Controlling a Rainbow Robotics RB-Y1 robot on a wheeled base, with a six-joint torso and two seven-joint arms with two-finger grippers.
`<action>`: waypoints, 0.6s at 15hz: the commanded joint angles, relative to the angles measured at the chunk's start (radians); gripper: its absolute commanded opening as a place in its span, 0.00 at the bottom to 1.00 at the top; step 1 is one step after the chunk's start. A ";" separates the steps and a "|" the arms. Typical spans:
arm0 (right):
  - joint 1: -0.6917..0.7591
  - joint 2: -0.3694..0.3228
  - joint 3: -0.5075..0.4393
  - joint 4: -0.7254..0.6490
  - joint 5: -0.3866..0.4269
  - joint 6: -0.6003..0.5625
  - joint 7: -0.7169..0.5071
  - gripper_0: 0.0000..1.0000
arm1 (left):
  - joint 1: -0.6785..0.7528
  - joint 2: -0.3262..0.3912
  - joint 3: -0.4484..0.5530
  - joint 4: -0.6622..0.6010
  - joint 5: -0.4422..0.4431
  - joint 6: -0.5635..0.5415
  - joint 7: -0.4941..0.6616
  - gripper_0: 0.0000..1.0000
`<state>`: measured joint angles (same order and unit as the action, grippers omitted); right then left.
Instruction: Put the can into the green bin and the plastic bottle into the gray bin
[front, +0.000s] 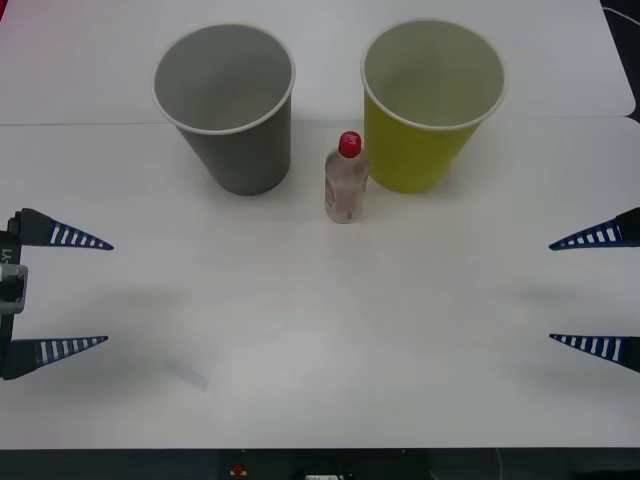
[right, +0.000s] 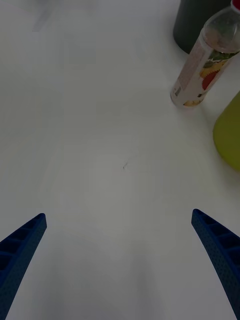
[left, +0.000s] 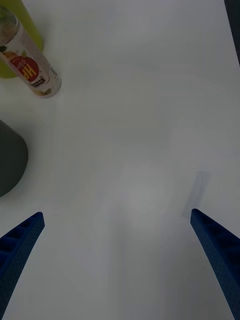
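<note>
The plastic bottle (front: 346, 180) stands upright on the white table between the gray bin (front: 226, 105) and the green bin (front: 431, 103); its red cap points up. The can is out of view. My left gripper (front: 100, 292) hovers open at the table's left edge, well short of the gray bin. At the right edge my right gripper (front: 556, 292) is open too, with nothing between its fingers. The right wrist view has the bottle (right: 206, 62), the gray bin (right: 196, 22) and the green bin (right: 229, 135) ahead. In the left wrist view lie the bottle (left: 30, 62), gray bin (left: 10, 160) and green bin (left: 25, 25).
The white table (front: 320, 330) spreads wide and bare between the two grippers and in front of the cups. Its front edge runs along the bottom of the front view. A seam crosses the table behind the cups.
</note>
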<state>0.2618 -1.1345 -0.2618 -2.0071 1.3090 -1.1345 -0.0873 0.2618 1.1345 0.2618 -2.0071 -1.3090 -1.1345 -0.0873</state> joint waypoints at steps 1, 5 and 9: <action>0.000 0.000 0.000 0.000 0.000 0.000 0.000 1.00 | 0.000 0.000 0.000 0.000 0.000 0.000 0.000 1.00; 0.011 -0.001 0.024 0.004 -0.040 0.002 0.001 1.00 | 0.000 0.000 0.000 0.000 0.000 0.000 0.000 1.00; 0.016 -0.001 0.078 -0.002 -0.093 0.073 0.011 1.00 | 0.000 0.000 0.000 0.000 0.000 0.000 0.000 1.00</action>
<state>0.2753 -1.1350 -0.2004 -2.0064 1.2284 -1.0856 -0.0790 0.2619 1.1344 0.2618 -2.0071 -1.3090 -1.1345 -0.0873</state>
